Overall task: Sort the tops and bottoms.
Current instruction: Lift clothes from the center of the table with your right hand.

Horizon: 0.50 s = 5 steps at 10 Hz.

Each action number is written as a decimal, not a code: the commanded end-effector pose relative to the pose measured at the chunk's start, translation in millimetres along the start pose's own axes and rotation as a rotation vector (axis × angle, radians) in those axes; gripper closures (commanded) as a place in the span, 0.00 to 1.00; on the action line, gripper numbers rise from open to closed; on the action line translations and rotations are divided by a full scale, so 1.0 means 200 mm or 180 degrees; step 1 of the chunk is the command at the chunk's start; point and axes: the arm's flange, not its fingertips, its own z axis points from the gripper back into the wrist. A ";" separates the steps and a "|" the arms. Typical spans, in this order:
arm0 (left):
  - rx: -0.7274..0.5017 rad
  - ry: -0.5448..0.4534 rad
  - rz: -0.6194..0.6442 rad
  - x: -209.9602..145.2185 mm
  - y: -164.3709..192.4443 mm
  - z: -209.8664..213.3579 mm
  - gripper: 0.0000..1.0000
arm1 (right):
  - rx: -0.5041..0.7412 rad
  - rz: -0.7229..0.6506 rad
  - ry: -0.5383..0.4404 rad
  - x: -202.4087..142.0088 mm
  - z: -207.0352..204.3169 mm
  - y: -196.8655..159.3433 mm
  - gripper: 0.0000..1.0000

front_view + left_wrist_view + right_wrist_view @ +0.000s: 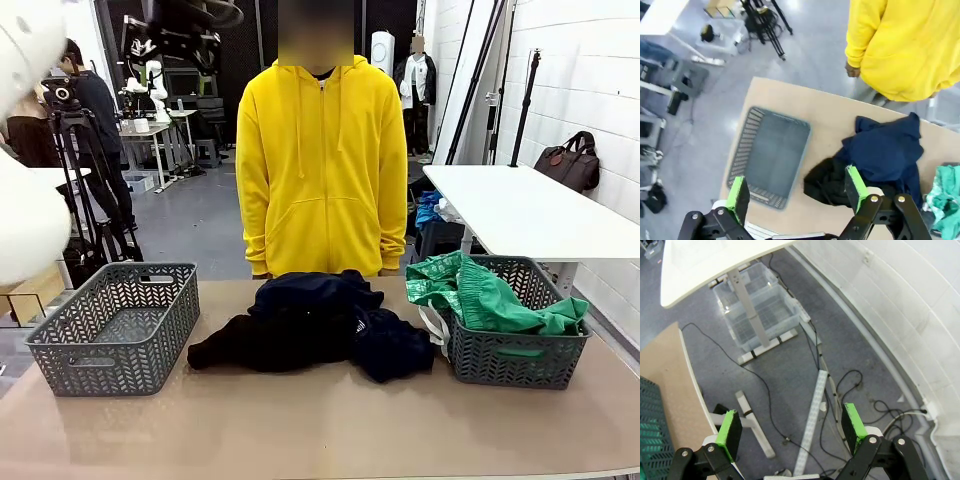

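I'm running this from what is plainly a lab or research studio, not a home. Beyond the far edge of my table (320, 430) the room opens onto a bare grey floor (200, 220), with workbenches (155, 125) loaded with equipment farther back. A black camera tripod (761, 15) stands on that floor off the table's left end. To the right is a white-painted block wall (590, 70) with black stands (524, 110) set up near it. Under a white side table (530, 210) I see clear plastic bins (757, 310), loose black cables (769, 399) and a long white cable strip (812, 415).
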 end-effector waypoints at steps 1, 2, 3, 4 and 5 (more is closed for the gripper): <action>-0.0595 0.0254 0.0187 -1.15 0.71 -0.92 0.00 | -0.0010 0.0037 0.0018 0.00 0.01 0.00 0.00; -0.0825 0.0369 0.0326 -1.30 0.71 -1.10 0.00 | -0.0010 0.0037 0.0018 0.00 0.01 0.00 0.00; -0.0842 0.0518 0.0344 -1.42 0.68 -1.24 0.00 | -0.0010 0.0037 0.0018 0.00 0.01 0.00 0.00; -0.0853 0.0769 0.0323 -1.53 0.64 -1.33 0.00 | -0.0010 0.0037 0.0018 0.00 0.01 0.00 0.00; -0.0458 0.1040 -0.0101 -1.62 0.57 -1.39 0.00 | -0.0010 0.0037 0.0018 0.00 0.01 0.00 0.00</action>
